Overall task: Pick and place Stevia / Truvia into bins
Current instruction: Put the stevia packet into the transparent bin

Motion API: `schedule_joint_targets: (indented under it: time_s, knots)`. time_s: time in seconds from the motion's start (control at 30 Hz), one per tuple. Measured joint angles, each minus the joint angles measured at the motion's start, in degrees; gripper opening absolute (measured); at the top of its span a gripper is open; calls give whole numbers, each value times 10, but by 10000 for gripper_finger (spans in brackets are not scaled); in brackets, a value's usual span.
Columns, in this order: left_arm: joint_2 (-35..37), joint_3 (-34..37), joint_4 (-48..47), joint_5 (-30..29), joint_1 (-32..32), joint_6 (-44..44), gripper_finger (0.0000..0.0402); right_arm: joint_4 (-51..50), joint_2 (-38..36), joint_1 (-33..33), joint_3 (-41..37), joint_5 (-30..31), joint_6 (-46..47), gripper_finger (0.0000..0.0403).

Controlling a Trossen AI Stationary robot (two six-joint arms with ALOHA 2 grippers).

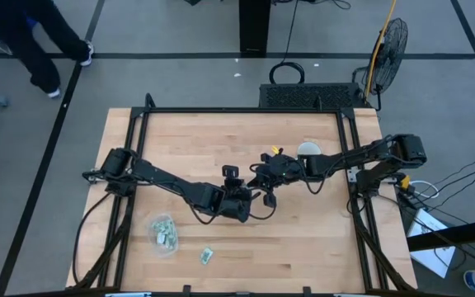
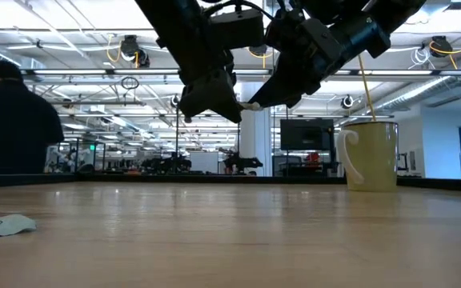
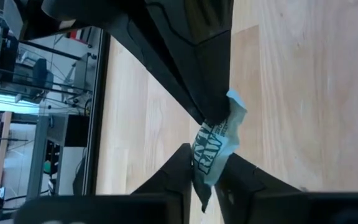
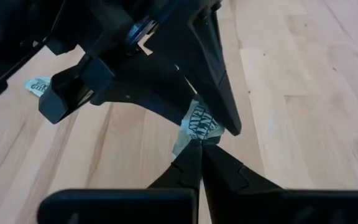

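Note:
One pale green and white Stevia packet (image 3: pixel 217 144) hangs in mid-air above the table's middle, with both grippers on it. My left gripper (image 3: pixel 209 171) reaches in from the left and my right gripper (image 4: pixel 199 154) from the right; they meet tip to tip (image 2: pixel 245 104). The clear bowl (image 1: pixel 163 233) stands near the left front and holds several packets. Another packet (image 1: pixel 207 256) lies flat on the table to the bowl's right. In the high view the arms hide the held packet. My left gripper pinches the packet's lower end (image 3: pixel 205 177) between its two fingers, slanting down from the table's left. The packet is lifted clear of the table and sticks out crumpled beyond the fingers. My right gripper is shut on the packet's opposite edge (image 4: pixel 194 140), pinching it at the fingertips and slanting down from the table's right. The packet stands clear of the table between the two grippers.
A cream mug (image 2: pixel 370 156) stands toward the far right of the table (image 1: pixel 303 247). A black frame runs along the table's edges. A person (image 2: pixel 10 120) is beyond the far left corner, and a fan (image 1: pixel 390 41) stands behind the table.

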State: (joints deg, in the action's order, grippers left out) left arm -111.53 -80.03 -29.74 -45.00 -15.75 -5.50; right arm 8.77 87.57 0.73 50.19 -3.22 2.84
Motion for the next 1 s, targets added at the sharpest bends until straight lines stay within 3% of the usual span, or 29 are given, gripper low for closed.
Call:
schedule_joint_targets:
  time_s: [0.13, 0.33, 0.5, 0.67, 0.8, 1.0]
  knots:
    - [0, 0, 0, 1, 0, 1, 41, -5, 0, 2, 0, 0, 5, 11]
    - [0, 0, 0, 2, 0, 12, 13, -13, 0, 2, 0, 1, -6, 68]
    - [0, 0, -18, 1, -5, 34, 17, -13, 0, 2, 0, 4, -6, 116]
    - [3, 0, -104, -1, -25, 74, 16, -21, 0, 2, 0, 4, -5, 140]
    - [15, -1, -216, 21, -50, 192, 8, -38, 0, 2, 0, 4, -5, 145]
    - [36, -1, -395, 98, -106, 480, 21, -48, 0, 2, -8, 4, -5, 141]
